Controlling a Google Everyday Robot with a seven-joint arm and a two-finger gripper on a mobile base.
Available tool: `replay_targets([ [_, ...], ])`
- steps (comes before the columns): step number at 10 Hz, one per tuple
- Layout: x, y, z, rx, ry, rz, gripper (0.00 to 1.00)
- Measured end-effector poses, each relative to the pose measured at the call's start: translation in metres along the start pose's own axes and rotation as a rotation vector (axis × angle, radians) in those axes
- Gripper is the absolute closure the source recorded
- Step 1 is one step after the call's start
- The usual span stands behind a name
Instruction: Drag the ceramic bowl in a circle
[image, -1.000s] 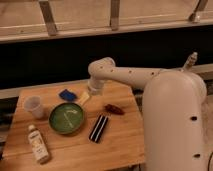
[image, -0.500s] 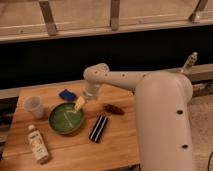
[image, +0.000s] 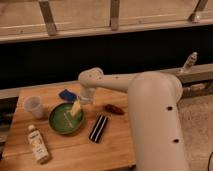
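The ceramic bowl (image: 65, 119) is a round, shallow green dish on the wooden table (image: 70, 150), left of centre. My gripper (image: 75, 110) hangs from the white arm (image: 115, 82) and reaches down over the bowl's right inner edge. Its open fingers (image: 76, 108) hang above the bowl's inside near the rim. A translucent white plastic cup (image: 33, 106) stands to the bowl's left.
A blue sponge-like object (image: 67, 95) lies behind the bowl. A dark red-brown item (image: 113, 109) lies to the right of the gripper. A black striped bar (image: 98, 128) lies right of the bowl. A white bottle (image: 38, 145) lies at the front left.
The arm has swung left and down, and the gripper has come from beside the bowl's far right rim down over the bowl. The bowl has barely moved.
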Motion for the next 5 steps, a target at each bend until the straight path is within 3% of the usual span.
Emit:
replay_targets([
  [5, -0.0020, 0.0018, 0.0078, -0.001, 0.015, -0.011, 0.20],
])
